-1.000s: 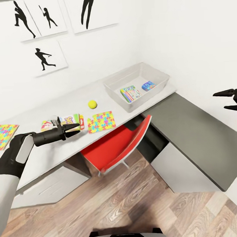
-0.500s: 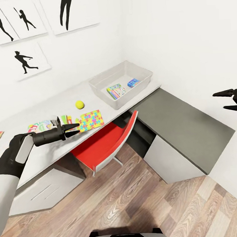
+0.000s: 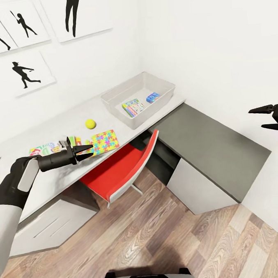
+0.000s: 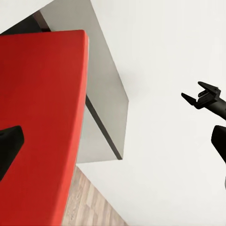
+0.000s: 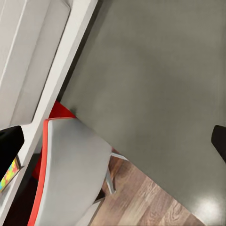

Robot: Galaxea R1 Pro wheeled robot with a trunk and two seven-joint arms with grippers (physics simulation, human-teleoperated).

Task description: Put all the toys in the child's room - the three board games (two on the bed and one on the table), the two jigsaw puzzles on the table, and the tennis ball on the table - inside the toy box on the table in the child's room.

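Camera shifted — toy box (image 3: 112,100) slightly leftward

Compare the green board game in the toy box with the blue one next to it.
The green board game is clearly larger than the blue board game. The green one lies nearer the middle of the toy box, the blue one nearer its right end. Both lie flat on the bin's floor, apart from each other.

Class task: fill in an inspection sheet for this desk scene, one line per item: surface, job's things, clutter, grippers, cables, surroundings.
Surface: table, light-grey top, lower dark-grey section.
Job's things: toy box holds two board games; SKIP-BO game, jigsaw puzzle and tennis ball lie on the table.
Clutter: nothing seen.
Grippers: left gripper open, empty; right gripper open, empty.
Cables: nothing seen.
Surroundings: red chair, silhouette pictures, wood floor.
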